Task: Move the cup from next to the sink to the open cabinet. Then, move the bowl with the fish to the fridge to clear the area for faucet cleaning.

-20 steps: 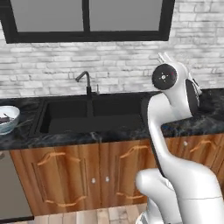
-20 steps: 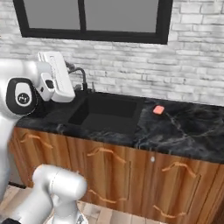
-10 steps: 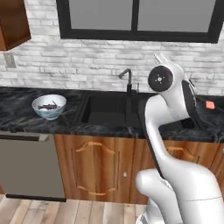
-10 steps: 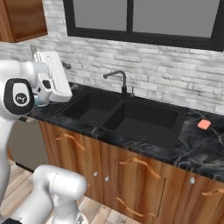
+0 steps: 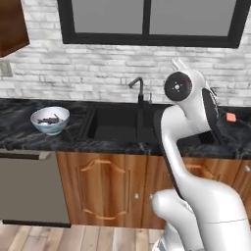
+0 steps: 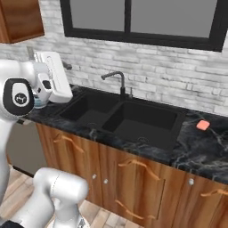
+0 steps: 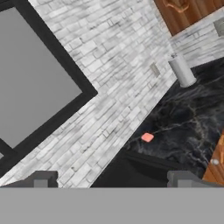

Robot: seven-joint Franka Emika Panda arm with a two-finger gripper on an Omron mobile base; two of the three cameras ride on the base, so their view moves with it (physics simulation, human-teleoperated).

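Fingers (image 7: 111, 180) spread apart, holding nothing — no readable writing; bowl (image 5: 50, 119) left of sink (image 5: 120, 125).

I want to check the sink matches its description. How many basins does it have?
2. The sink has a left basin nearer the bowl and a right basin nearer the pink block. The arm hides part of it in the left base view.

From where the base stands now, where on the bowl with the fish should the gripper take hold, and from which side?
Grip the rim of the bowl, coming straight down from above. It sits upright on the black counter left of the sink, mouth open upward, with rounded flaring walls that would likely slip in a side grasp. Pinch the rim's near edge, one finger inside, clear of the fish lying across the middle.
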